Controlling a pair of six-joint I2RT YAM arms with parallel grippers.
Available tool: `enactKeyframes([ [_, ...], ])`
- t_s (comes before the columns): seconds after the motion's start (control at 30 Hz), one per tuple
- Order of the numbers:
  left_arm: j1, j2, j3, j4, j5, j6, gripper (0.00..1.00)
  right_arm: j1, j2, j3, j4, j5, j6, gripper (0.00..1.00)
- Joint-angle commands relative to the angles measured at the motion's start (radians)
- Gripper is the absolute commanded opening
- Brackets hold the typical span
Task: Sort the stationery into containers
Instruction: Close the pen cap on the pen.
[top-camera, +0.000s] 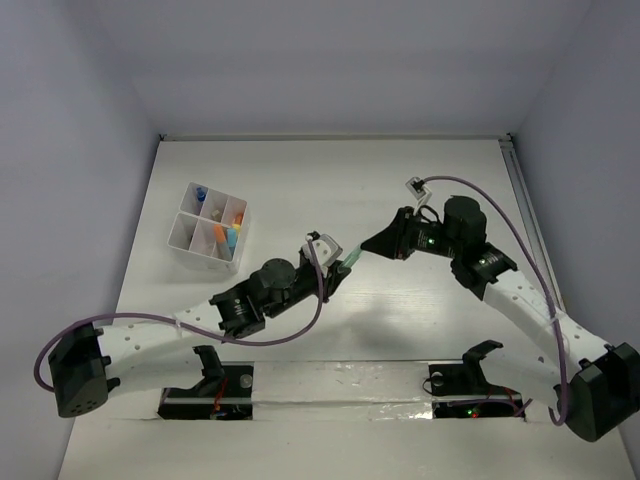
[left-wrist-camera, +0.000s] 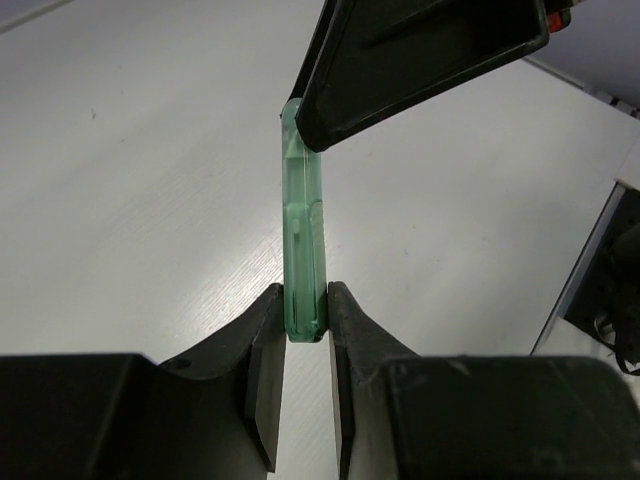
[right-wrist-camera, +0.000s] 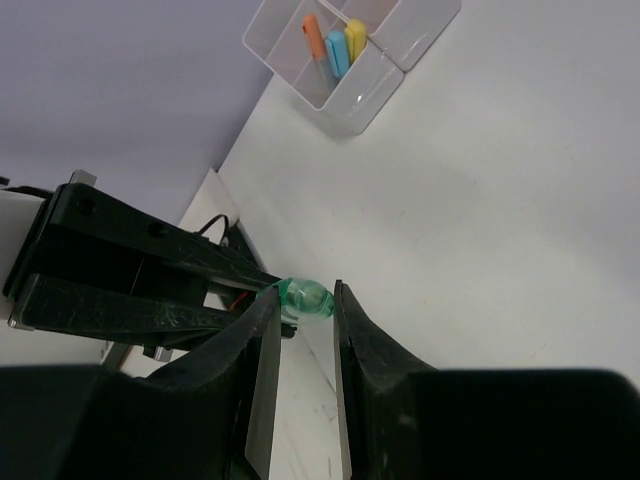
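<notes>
Top external view: the white box (top-camera: 184, 236) sits on the table (top-camera: 300, 180), and my two arms meet well to the right of it. My left gripper (top-camera: 334, 264) and my right gripper (top-camera: 372, 246) face each other tip to tip, with the green pen (top-camera: 352, 261) bridging them, farther from the box than either arm's base is not.

Left wrist view: my left gripper (left-wrist-camera: 303, 302) is nearly closed, both fingers pressed against the near end of the green pen (left-wrist-camera: 303, 225). The pen runs straight away from me, and its far end is caught under the tip of my right gripper (left-wrist-camera: 325, 115).

Right wrist view: my right gripper (right-wrist-camera: 303, 308) is narrowed onto the rounded end of the green pen (right-wrist-camera: 303, 297), one finger at each side. My left gripper (right-wrist-camera: 262, 296) comes in from the left onto the same pen. Far beyond it stands the white box (right-wrist-camera: 345, 105), holding an orange pen (right-wrist-camera: 313, 35), a blue pen (right-wrist-camera: 337, 52) and a yellow pen (right-wrist-camera: 356, 40) together in one compartment.
</notes>
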Motion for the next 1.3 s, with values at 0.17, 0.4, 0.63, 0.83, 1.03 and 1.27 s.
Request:
enactKeyframes([
  [0.17, 0.036, 0.006, 0.220, 0.354, 0.013, 0.015, 0.00, 0.245, 0.099, -0.115, 0.054, -0.076, 0.086, 0.00],
  [0.4, 0.118, 0.001, 0.254, 0.349, 0.073, -0.013, 0.00, 0.300, 0.136, -0.192, 0.161, -0.072, 0.134, 0.00],
  [0.63, 0.196, -0.019, 0.292, 0.342, 0.113, -0.046, 0.00, 0.344, 0.218, -0.320, 0.311, -0.058, 0.218, 0.00],
  [0.83, 0.205, -0.029, 0.289, 0.340, 0.168, -0.088, 0.00, 0.344, 0.238, -0.348, 0.347, -0.033, 0.229, 0.00],
  [1.03, 0.214, -0.039, 0.195, 0.339, 0.153, -0.146, 0.00, 0.344, 0.109, -0.243, 0.171, 0.066, 0.151, 0.00],
  [1.27, 0.267, -0.088, 0.055, 0.357, 0.165, -0.233, 0.00, 0.251, 0.005, -0.109, 0.008, 0.065, 0.039, 0.46],
])
